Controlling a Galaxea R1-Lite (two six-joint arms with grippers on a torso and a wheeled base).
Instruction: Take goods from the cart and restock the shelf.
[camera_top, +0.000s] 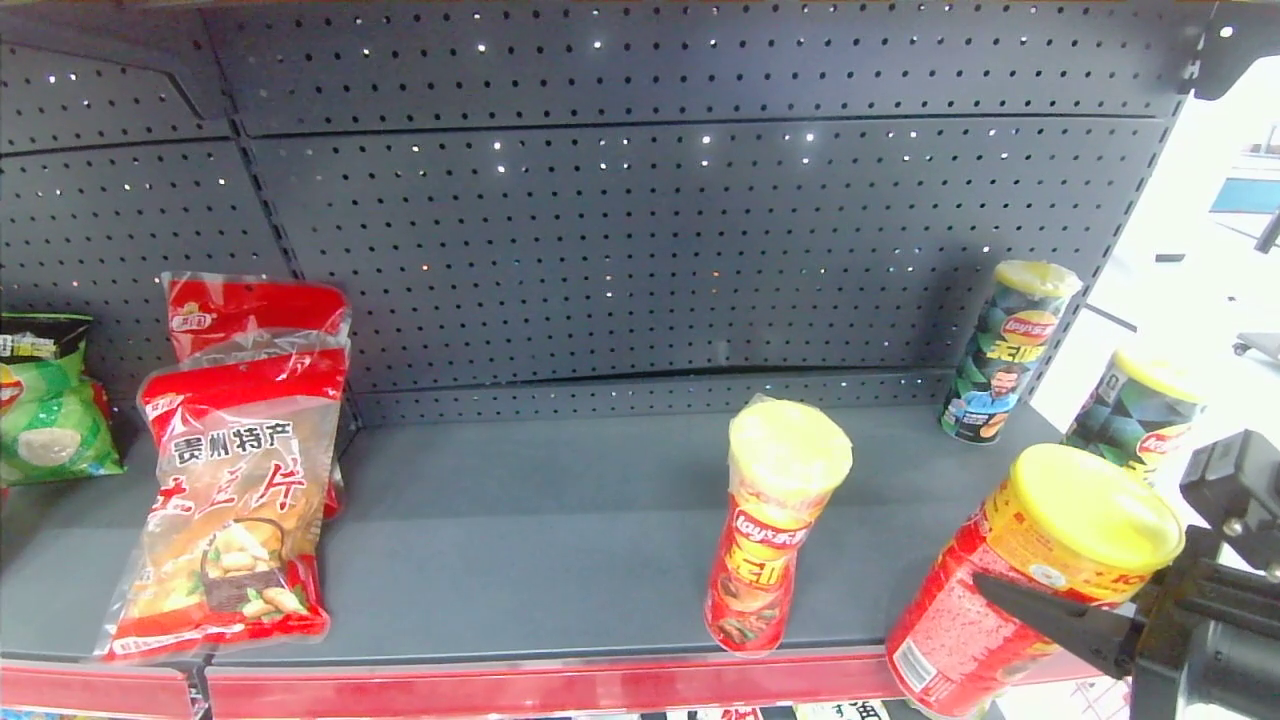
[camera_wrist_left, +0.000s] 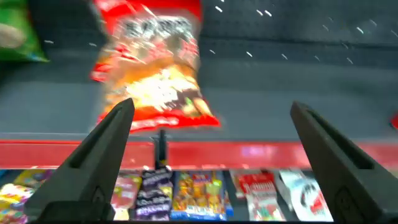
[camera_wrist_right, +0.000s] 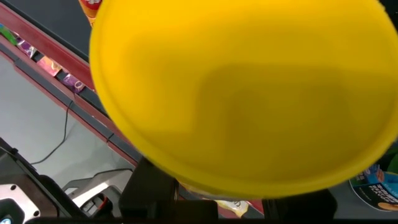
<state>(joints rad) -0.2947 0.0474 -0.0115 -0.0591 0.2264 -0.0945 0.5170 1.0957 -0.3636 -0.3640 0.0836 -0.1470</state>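
The right gripper (camera_top: 1035, 600) is clenched on a red can (camera_top: 950, 620) with a yellow lid (camera_wrist_right: 249, 93), tilted over the shelf (camera_top: 560, 520) front edge at 4 o'clock. A second red can (camera_top: 765, 530) stands just beside it, at its 9 o'clock. The left gripper (camera_wrist_left: 211, 106) hangs released, jaws wide apart, facing the red snack bag (camera_wrist_left: 155, 74).

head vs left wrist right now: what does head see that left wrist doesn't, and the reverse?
Head only: the right gripper shut on the held red can at the shelf's right front corner, a standing red can on the shelf, a back green can and an outer green can farther right.
Left wrist only: the open left gripper, and packets on the level below.
Both: the red snack bag, the green bag and the red front rail.
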